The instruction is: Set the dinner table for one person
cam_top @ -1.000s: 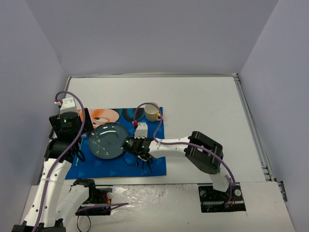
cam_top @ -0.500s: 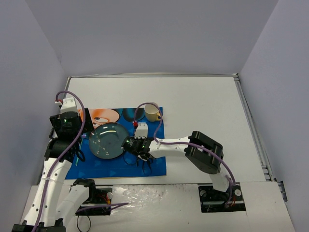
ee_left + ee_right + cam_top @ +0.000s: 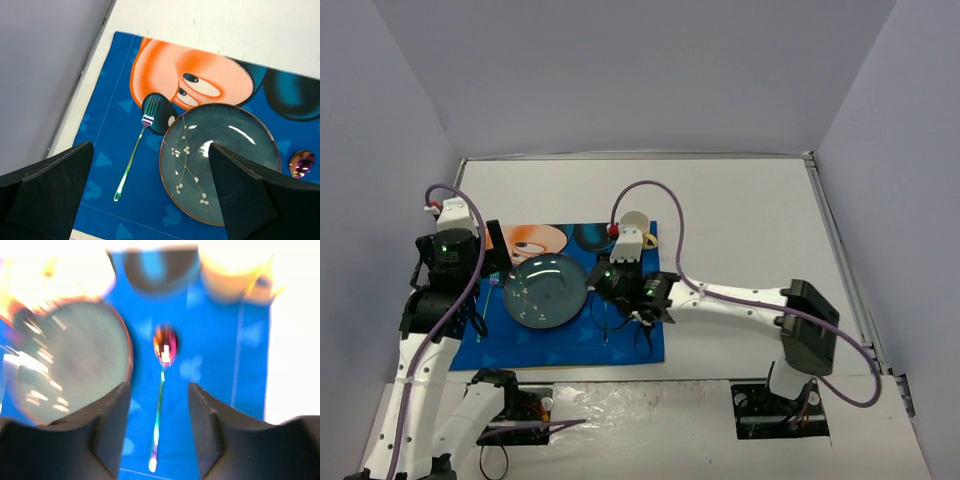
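Now that the right arm has swung its elbow out to the right and lifted its wrist from the plate's edge, where it sat low a second ago, you can see the slim iridescent metal spoon (image 3: pixel 159 410) lying by itself on the blue cartoon-printed cloth placemat (image 3: pixel 560 345). It rests just beside the right rim of the round dark grey-green ceramic plate (image 3: pixel 546 291), bowl end pointing away from you. That reads as a release: the spoon looks placed, and the right side of the setting is probably done

Look at the right pincer (image 3: pixel 157 387). Its fingers stand partway apart, one on either side of the handle as the wrist sees it, yet they appear raised above it and touch nothing, so it carries nothing. That view is smeared, so treat the height as a guess

Your left pincer (image 3: pixel 150 147) hangs spread wide over the mat's left half, empty. Below it the thin iridescent metal fork (image 3: pixel 134 152) lies just left of the plate, tines away from you. The pale yellow cup (image 3: pixel 230 275) stands at the mat's far right corner

The large white rectangular dinner table (image 3: pixel 740 230) lies under all of this, with the mat on its near left part. With plate, fork, spoon and cup down, you are likely near the end; what remains is a clean retreat that does not nudge the spoon
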